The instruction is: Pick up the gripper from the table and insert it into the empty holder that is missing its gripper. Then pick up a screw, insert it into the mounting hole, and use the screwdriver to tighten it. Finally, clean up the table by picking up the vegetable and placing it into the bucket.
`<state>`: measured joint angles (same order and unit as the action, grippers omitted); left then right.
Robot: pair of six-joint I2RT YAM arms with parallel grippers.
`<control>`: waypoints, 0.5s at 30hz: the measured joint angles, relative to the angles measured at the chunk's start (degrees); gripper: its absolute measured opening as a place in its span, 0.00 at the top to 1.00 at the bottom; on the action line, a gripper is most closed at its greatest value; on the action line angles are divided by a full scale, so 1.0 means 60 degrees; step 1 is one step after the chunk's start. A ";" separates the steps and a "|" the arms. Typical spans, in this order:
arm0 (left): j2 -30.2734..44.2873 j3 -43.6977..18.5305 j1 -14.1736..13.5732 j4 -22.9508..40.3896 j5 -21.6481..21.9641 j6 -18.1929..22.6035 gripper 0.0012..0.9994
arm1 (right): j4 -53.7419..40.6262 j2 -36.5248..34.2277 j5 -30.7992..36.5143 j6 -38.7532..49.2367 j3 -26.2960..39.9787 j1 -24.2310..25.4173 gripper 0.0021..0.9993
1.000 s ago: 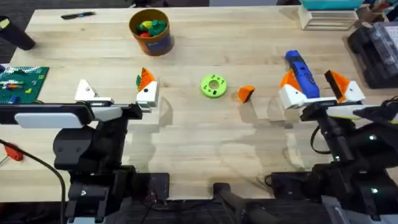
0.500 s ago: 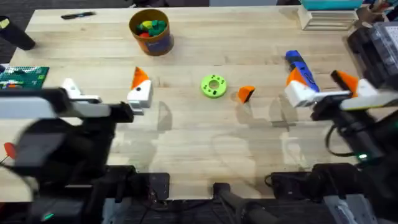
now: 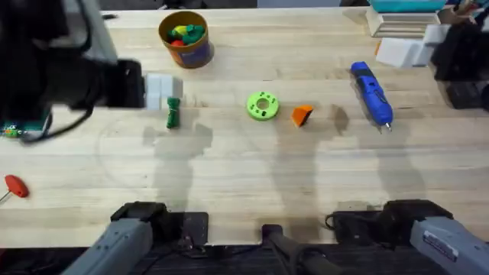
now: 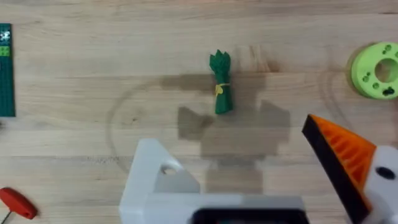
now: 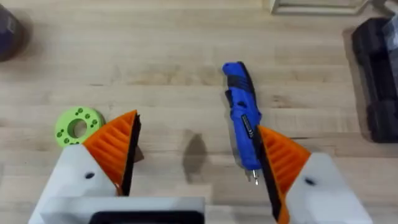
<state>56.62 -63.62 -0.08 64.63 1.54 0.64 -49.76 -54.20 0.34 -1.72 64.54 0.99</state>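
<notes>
The small orange ribbed gripper (image 3: 302, 114) lies on the table right of a lime-green disc (image 3: 262, 106). The blue screwdriver (image 3: 372, 93) lies farther right, its tip toward the front; in the right wrist view the screwdriver (image 5: 242, 118) runs under one orange finger. The dark green vegetable (image 3: 173, 112) lies left of centre, and the vegetable (image 4: 221, 90) is just beyond my left gripper (image 4: 229, 138). That gripper is open. One jaw is the bare white holder (image 4: 155, 180); the other carries an orange finger (image 4: 342, 155). My right gripper (image 5: 198, 127) is open, raised, with both orange fingers. The bucket (image 3: 186, 38) stands at the back.
A green brick board (image 3: 23, 130) and a red-handled tool (image 3: 15, 186) lie at the left edge. Black cases (image 3: 462, 57) and a stack of boxes (image 3: 401, 19) fill the back right corner. Both arms hang high, the left one (image 3: 53, 61) large and dark.
Both arms rose. The vegetable, earlier covered by the left gripper, now shows.
</notes>
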 joint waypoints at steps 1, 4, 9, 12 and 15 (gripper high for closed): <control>0.0409 -0.0177 0.0000 -0.0002 0.0000 0.0000 0.01 | -0.0158 -0.0248 0.0000 0.0003 0.0229 0.0000 0.01; 0.1483 -0.0359 0.0000 0.0016 0.0000 0.0000 0.01 | -0.0215 -0.0805 0.0000 0.0000 0.0552 0.0000 0.01; 0.2950 -0.0356 0.0000 0.0073 0.0000 0.0000 0.01 | -0.0279 -0.1108 0.0000 0.0000 0.0560 0.0000 0.01; 0.3768 -0.0352 0.0000 -0.0101 0.0000 0.0004 0.01 | -0.0282 -0.1110 0.0000 0.0000 0.0563 0.0000 0.01; 0.4430 -0.0288 0.0000 -0.0602 0.0000 0.0004 0.01 | -0.0282 -0.1110 0.0000 0.0000 0.0567 0.0000 0.01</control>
<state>83.20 -65.35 -0.08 61.02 1.54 0.67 -51.45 -60.86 0.34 -1.72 67.94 0.99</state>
